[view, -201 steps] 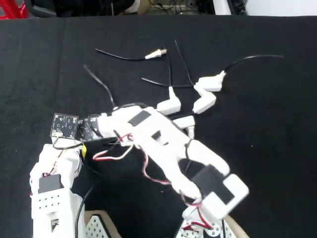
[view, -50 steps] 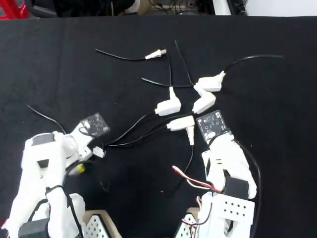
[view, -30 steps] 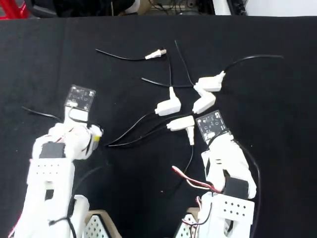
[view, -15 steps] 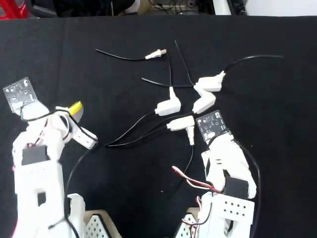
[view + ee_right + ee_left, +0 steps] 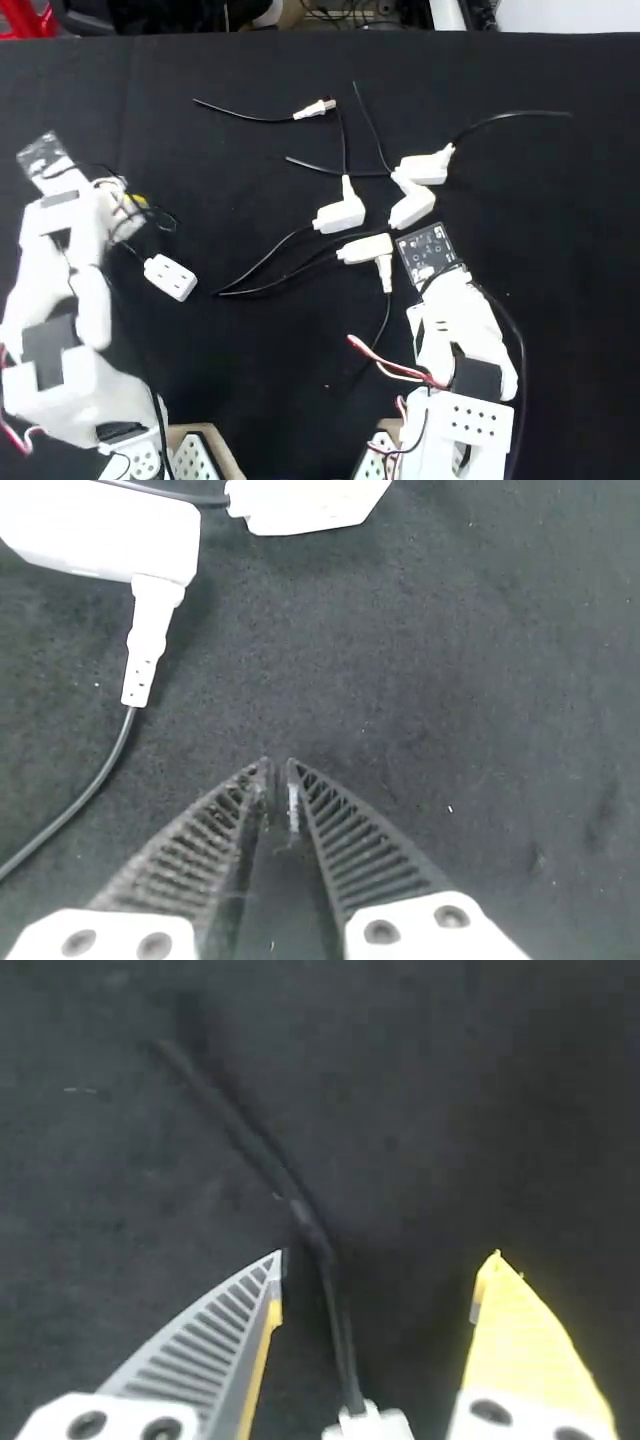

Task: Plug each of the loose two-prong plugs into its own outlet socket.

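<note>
Several white outlet sockets lie mid-table: one (image 5: 340, 213), one (image 5: 412, 208), one (image 5: 425, 167), and one (image 5: 365, 247) with a white plug (image 5: 385, 270) at its end. A loose two-prong plug (image 5: 318, 107) on a black cord lies at the back. Another white socket (image 5: 170, 277) lies alone at the left. My left gripper (image 5: 385, 1255) is open above the mat with a black cord (image 5: 250, 1150) running between its fingers. My right gripper (image 5: 277, 770) is shut on nothing, just short of the plug (image 5: 148, 650) and its socket (image 5: 100, 525).
Black cords (image 5: 270, 265) trail across the black mat between the sockets. The left arm (image 5: 60, 260) stands along the table's left edge and the right arm (image 5: 455, 330) at the front right. A further socket (image 5: 305, 500) lies beyond the right gripper.
The right arm drew back from the left side to the front right, then stayed still. The left arm set the lone white socket down on the mat and moved a little away from it.
</note>
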